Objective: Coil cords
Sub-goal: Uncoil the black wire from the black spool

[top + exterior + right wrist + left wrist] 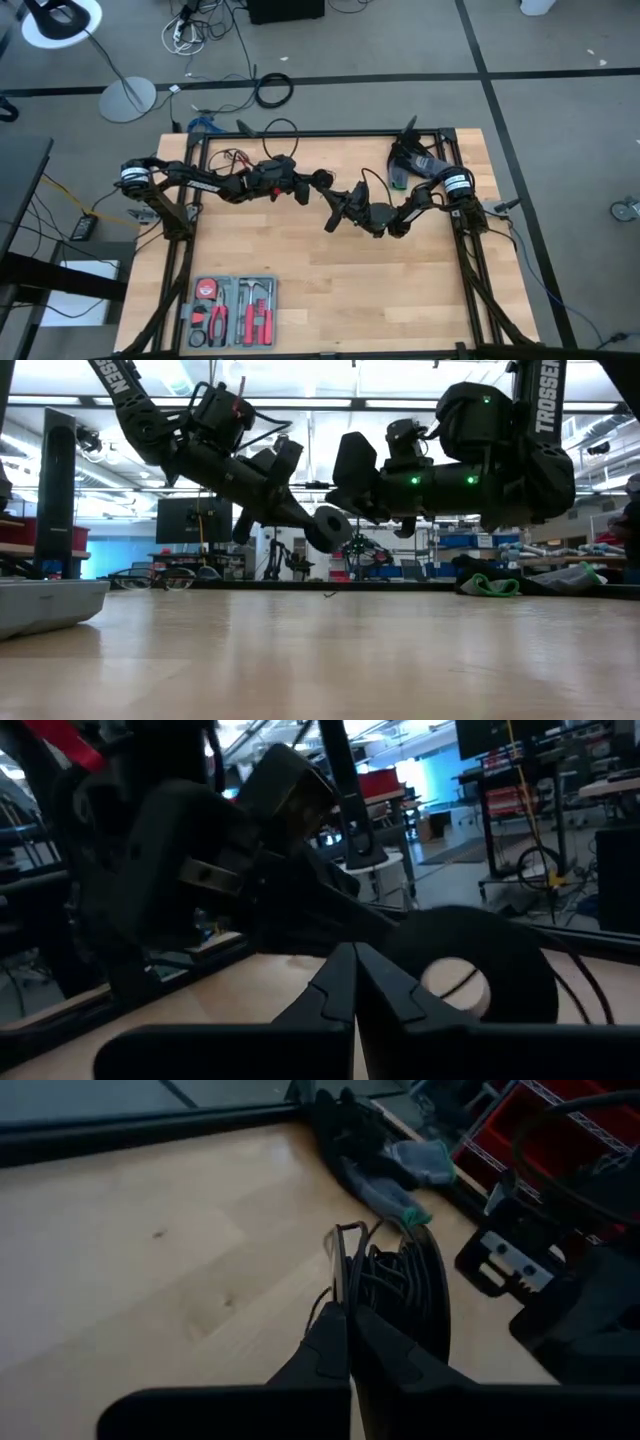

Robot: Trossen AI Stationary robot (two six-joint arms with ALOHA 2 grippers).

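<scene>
- We see both arms reaching toward the middle of the wooden table (330,290), their tips nearly meeting above its centre, raised clear of the surface in the low view.
- Left gripper (322,180): in its wrist view the two dark fingers (340,1345) sit pressed together at the tips, clamped on the cord (385,1275) — thin black strands wound in several loops.
- The coiled cord sits against a round black disc-shaped puck (432,1295), seen edge-on past the left fingertips; in the low view the puck (329,528) hangs at the left arm's tip, above the table and not touching it.
- In the right wrist view the puck (480,975) faces the camera, black with a pale round centre, just beyond the right fingers (385,985).
- Right gripper (338,207): its fingers meet at the tips — narrow, with nothing visibly between them. We cannot tell whether they touch the puck.
- A loop of thin black cord arcs up from the left arm near the table's far edge in the high view (283,128).
- Elsewhere on the table: a grey tool tray (190,315) with red-handled tools at the near left, and a dark glove with green trim (385,1165) at the far right.
- On the floor beyond the table lie a thick black cable ring (273,90) and white cables (185,35).
</scene>
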